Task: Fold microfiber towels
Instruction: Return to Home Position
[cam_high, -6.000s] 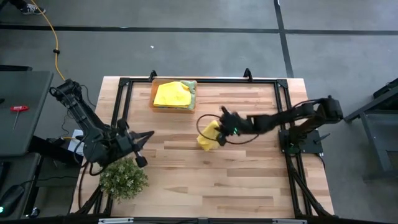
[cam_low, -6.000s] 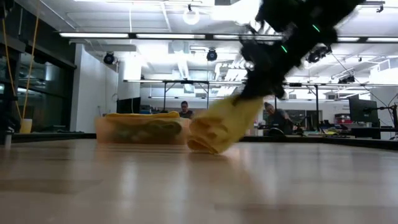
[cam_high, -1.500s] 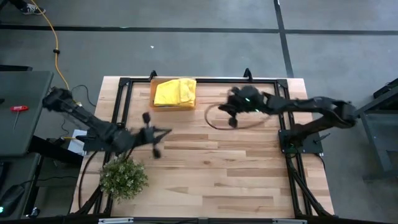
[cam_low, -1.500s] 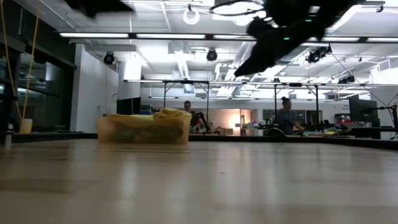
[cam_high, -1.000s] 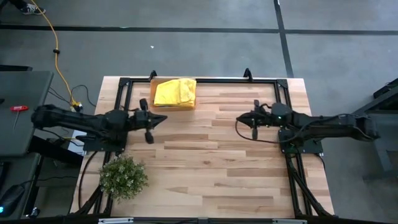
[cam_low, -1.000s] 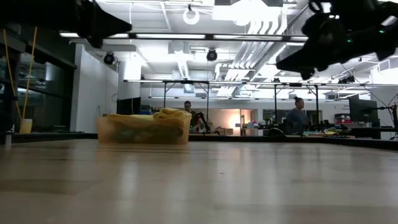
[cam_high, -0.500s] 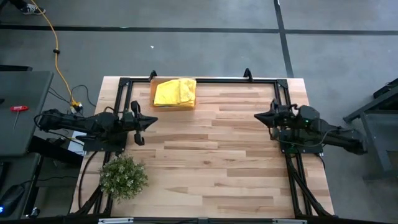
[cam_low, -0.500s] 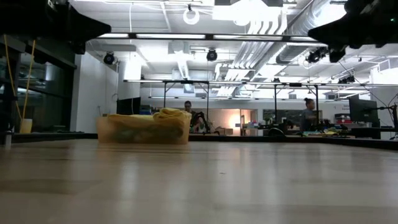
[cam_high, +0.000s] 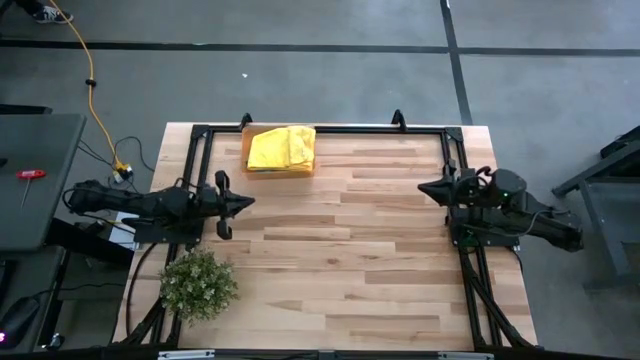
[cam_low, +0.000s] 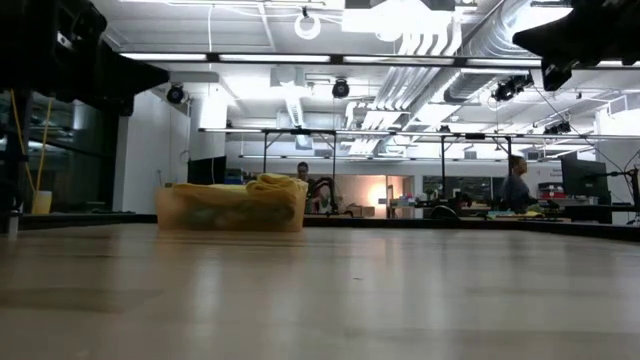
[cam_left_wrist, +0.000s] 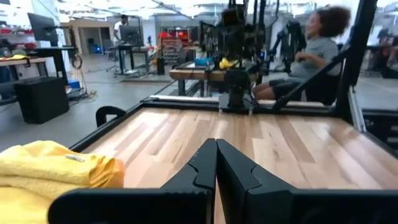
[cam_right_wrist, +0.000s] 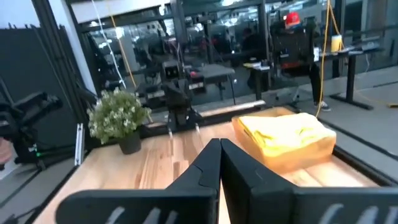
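Folded yellow microfiber towels (cam_high: 281, 148) fill the flat orange rectangular tray (cam_low: 230, 212) at eleven o'clock; left gripper (cam_high: 247, 200) at nine, right gripper (cam_high: 422, 187) at three, both pinched closed

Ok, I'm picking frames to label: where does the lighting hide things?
Low view: ceiling lamps behind turn the left arm and right arm into black silhouettes; the table shows sheen. High view: even light, yellow towel in the orange tray plain. Wrist views: left claw and right claw dark against bright backgrounds.
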